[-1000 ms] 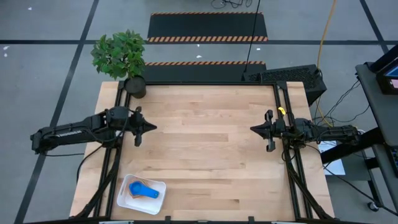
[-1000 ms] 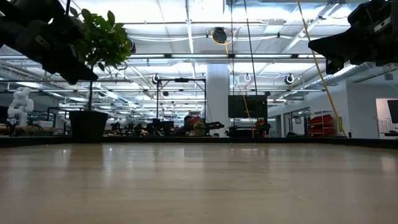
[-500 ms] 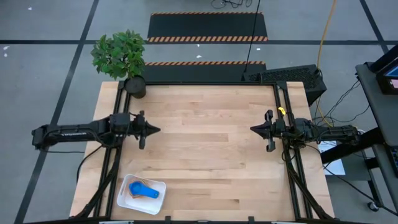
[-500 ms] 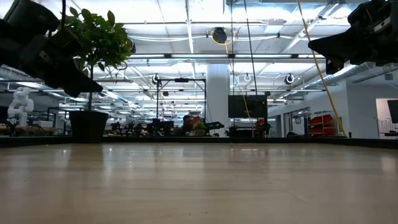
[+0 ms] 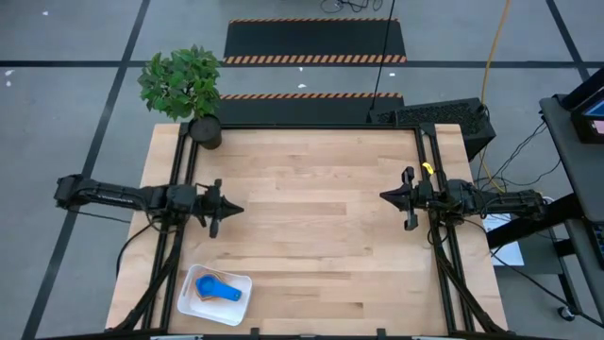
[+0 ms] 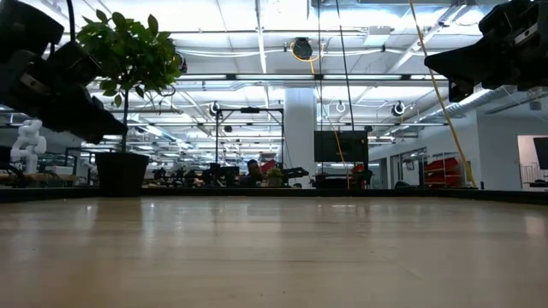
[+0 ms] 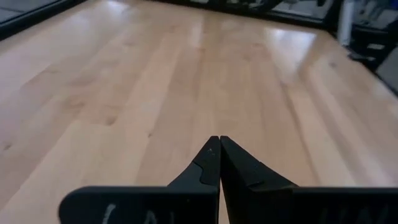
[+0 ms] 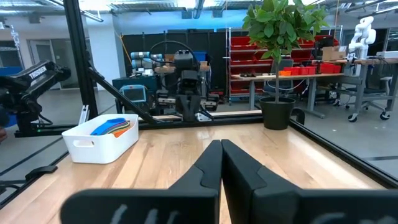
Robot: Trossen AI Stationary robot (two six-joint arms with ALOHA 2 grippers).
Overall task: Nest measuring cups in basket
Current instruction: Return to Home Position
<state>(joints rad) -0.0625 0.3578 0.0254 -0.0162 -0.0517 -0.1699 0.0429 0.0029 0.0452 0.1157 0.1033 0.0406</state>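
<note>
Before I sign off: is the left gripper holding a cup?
No: the left gripper is shut on nothing, above the table.

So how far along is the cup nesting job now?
Looks done: the cups sit stacked in the basket, blue on top, in the table corner on the left arm's side. In hand: nothing; the left gripper and right gripper are shut and empty, raised at the table's sides. Left: probably only parking; no cup shows outside the basket.

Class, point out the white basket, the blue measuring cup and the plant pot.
white basket (image 8: 102, 144), right wrist view, on its side wall
blue measuring cup (image 5: 225, 292), high view, on its visible middle
plant pot (image 5: 206, 132), high view, on its dark top
</note>
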